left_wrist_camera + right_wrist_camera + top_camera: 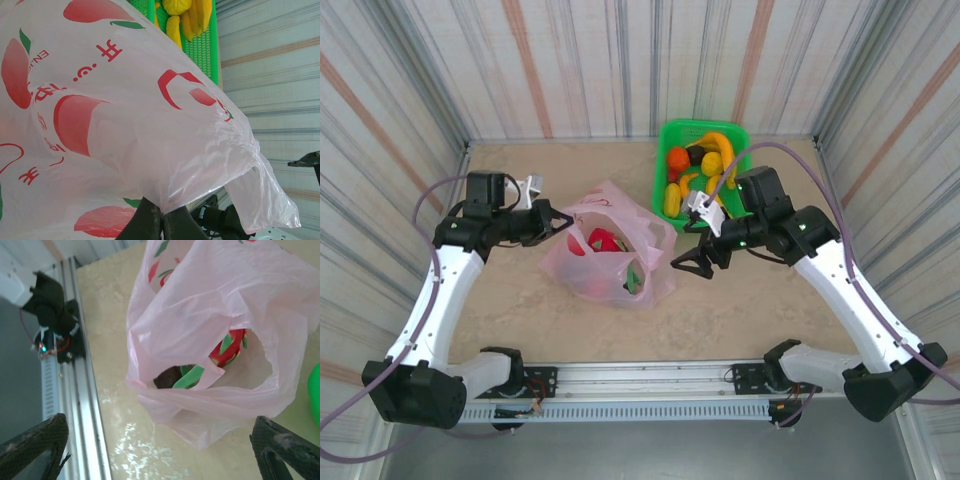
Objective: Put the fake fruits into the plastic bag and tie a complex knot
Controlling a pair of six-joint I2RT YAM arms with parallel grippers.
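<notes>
Left gripper (pixel 161 216): clenched on a fold of pink film at the left edge of the bag (pixel 610 250). My two fingers meet with the film pinched between them, and the bag billows up and away from that point.

Right gripper (pixel 686 248): released, jaws spread wide, holding nothing. It hangs just beside the bag's right side, between the bag and the basket (pixel 665 135).

The bag sits mid-table (pixel 510 310), slumped, with its mouth gaping toward my right wrist. Inside it I see a red fruit (pixel 231 346) with green leaves, a green piece (pixel 189 377) and a dark piece (pixel 166 378) low in the opening.

The basket stands at the far edge, right of the bag and just apart from it. It holds bananas (pixel 717 150), an orange fruit (pixel 678 158) and other yellow pieces I cannot tell apart.
</notes>
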